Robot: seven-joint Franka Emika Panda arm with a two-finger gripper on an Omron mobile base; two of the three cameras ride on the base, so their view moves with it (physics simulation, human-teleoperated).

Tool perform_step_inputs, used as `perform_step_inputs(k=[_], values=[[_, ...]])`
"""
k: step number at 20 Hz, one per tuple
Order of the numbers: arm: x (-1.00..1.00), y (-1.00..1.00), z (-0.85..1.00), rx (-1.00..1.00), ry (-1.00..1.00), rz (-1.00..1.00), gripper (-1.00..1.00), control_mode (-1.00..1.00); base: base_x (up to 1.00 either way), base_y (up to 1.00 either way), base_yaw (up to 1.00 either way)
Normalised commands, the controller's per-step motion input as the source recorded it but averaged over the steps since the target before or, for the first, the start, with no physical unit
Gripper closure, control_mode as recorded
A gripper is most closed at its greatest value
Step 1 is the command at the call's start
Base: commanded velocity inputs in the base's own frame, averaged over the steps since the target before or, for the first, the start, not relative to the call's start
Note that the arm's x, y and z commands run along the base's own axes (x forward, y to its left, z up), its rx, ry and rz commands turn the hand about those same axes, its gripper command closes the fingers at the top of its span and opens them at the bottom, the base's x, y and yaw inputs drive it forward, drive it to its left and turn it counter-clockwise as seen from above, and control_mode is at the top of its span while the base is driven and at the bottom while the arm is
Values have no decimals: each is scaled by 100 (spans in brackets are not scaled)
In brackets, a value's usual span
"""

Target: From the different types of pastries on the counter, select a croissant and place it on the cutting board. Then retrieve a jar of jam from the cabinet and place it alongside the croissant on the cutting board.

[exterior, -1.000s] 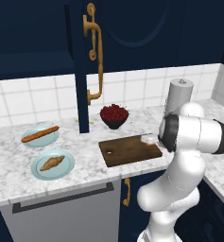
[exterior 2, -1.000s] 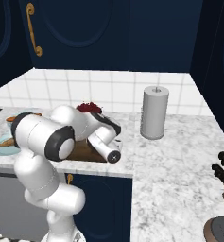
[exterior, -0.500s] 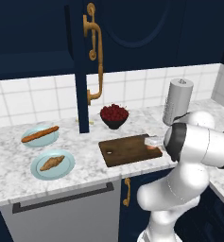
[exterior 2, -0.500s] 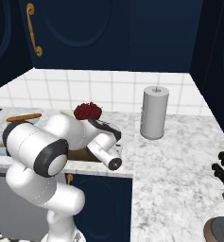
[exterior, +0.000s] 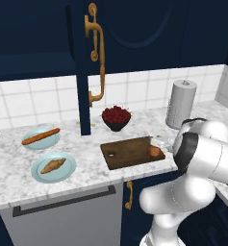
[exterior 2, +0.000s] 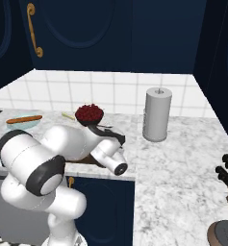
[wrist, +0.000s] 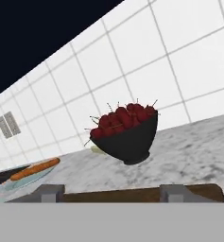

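The white-grey marbled stone counter (exterior: 19, 168) runs under the navy blue wall cabinet (exterior: 144, 33), whose tall door stands swung out, its edge toward the room, with the long curved golden-brass handle (exterior: 100, 57) on it. The grey paper-towel roll (exterior: 181, 104) stands upright toward the right of the counter, near the tiled wall.

The dark brown rectangular wooden cutting board (exterior: 130, 153) lies flat near the counter's front edge, its small round hole toward the left corner. Just behind it sits the dark bowl of red berries (wrist: 127, 134), apart from the board.

Two pale blue plates lie well left of the board: the rear one (exterior: 38, 142) carries the long thin orange-brown bread stick (exterior: 40, 136), the front one (exterior: 62, 169) the small golden-brown crescent croissant (exterior: 53, 166), which is not on the board.

A small orange-red jar of jam (exterior: 155, 151) rests on the right end of the board. The two-finger gripper (wrist: 112, 194) hovers low over the board's right end, pointing at the bowl; its fingertips (wrist: 51, 193) stand apart with nothing between them. In the left base view the jar sits just beside the hand, released.
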Motion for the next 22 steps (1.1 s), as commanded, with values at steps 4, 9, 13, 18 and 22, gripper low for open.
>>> perform_step_inputs(k=[4,9,13,18,22], values=[[0,19,49,4,-5,1,-100,-100,0,0,0],[-4,49,49,-1,-2,5,-100,-100,0,0,0],[-17,68,26,-10,-4,9,-100,-100,0,0,0],[-26,83,9,-14,-10,6,100,-100,0,0,0],[-3,95,13,-24,-22,17,-100,-100,0,0,0]])
